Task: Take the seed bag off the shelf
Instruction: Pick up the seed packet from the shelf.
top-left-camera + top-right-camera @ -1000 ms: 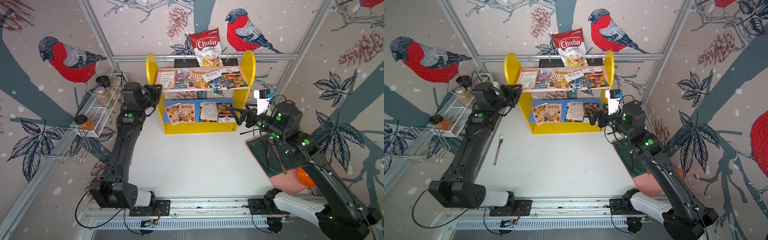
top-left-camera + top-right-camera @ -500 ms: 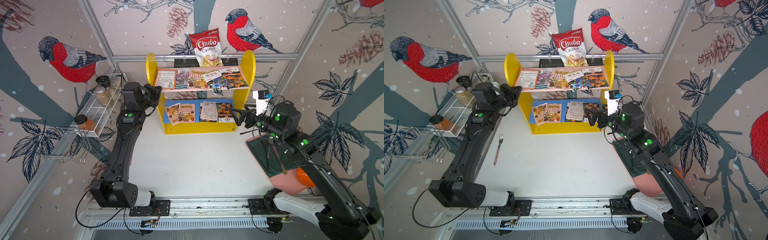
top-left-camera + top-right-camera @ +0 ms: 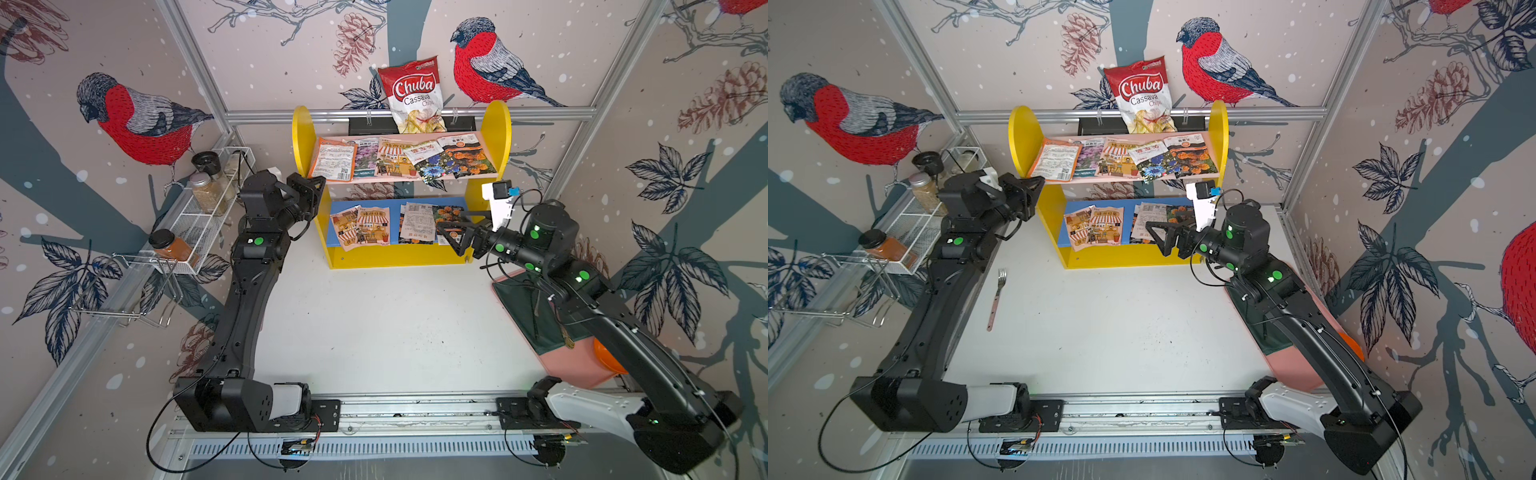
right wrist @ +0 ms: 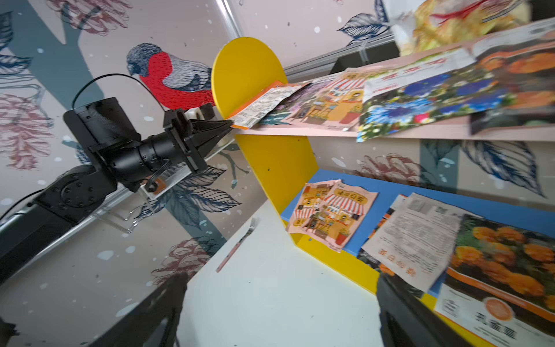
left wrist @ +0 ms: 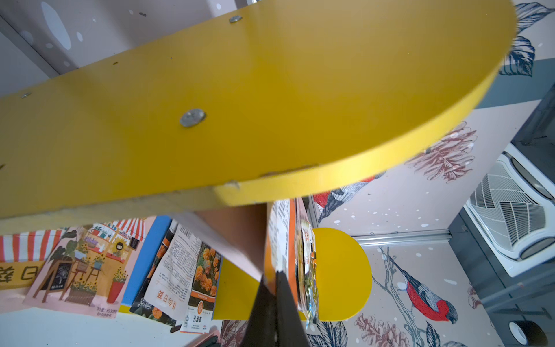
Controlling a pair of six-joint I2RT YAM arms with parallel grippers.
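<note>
Your left pincer (image 4: 231,123) is clamped together on the near left corner of the seed bag (image 3: 333,160), the orange-edged, white-faced packet at the left end of the pink upper board (image 3: 419,179) of the shelf (image 3: 302,137). The bag lies flat, its long axis running near to far, with the coded end nearest you and sitting at the board's front lip. Your right pincer (image 3: 446,237) hangs with its jaws wide apart, gripping nothing, by the right end of the blue lower board (image 3: 395,205). The white counter (image 3: 374,324) carries a fork (image 3: 995,299) on its left. A wire rack (image 3: 199,220) hangs on the left wall, and bullfinch-print walls (image 3: 137,120) close in the space.
</note>
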